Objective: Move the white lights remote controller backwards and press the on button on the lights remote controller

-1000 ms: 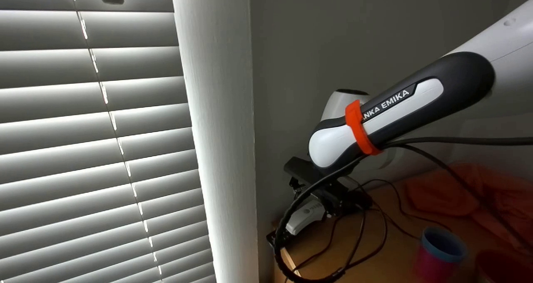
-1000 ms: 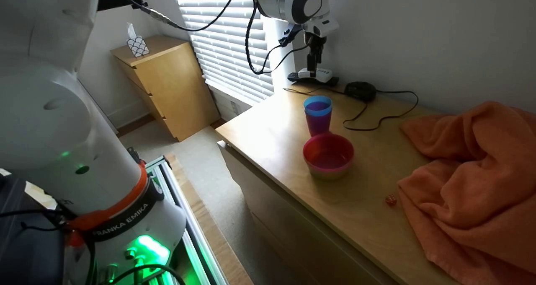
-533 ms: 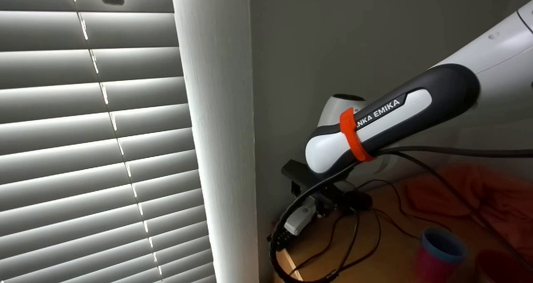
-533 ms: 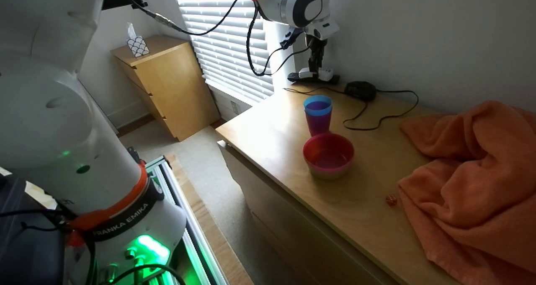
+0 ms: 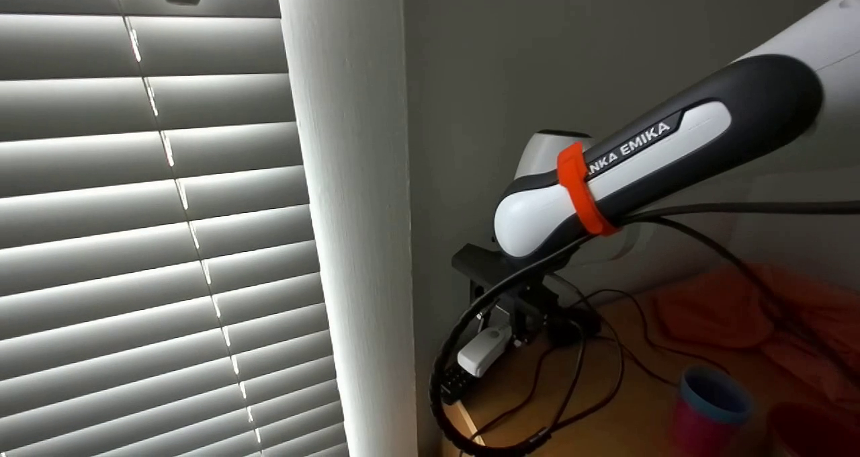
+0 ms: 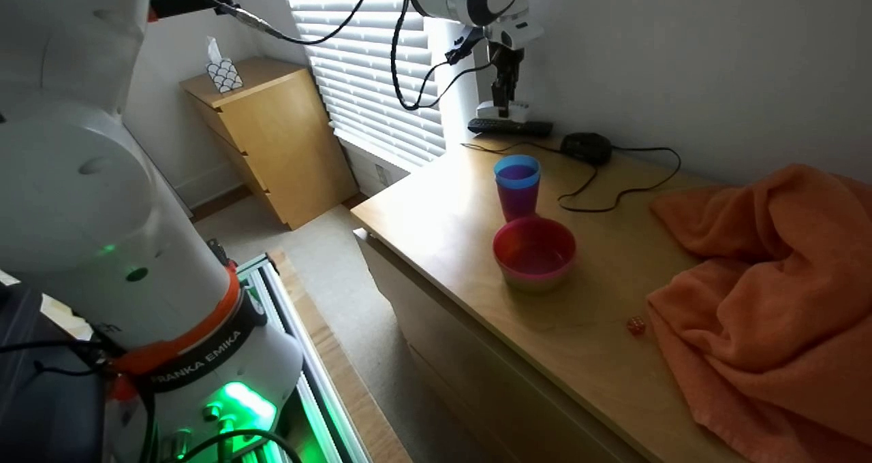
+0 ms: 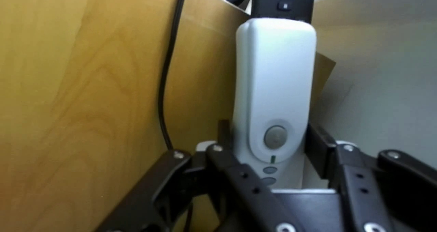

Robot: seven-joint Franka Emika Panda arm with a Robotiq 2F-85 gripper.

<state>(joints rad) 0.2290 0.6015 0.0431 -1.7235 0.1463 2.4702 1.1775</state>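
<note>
White remote [image 7: 281, 75], one, in one pincer [image 7: 269, 140]

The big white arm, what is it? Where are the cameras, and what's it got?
That's a robot arm with a claw for a hand. Two cameras outside the robot look on from different places; the close-up comes from a camera on its wrist. The claw grips a white remote, just above a black remote; I can't tell whether the remotes touch. On the wooden top, an exterior view also shows what look like stacked cups, a reddish bowl and an orange cloth.
</note>
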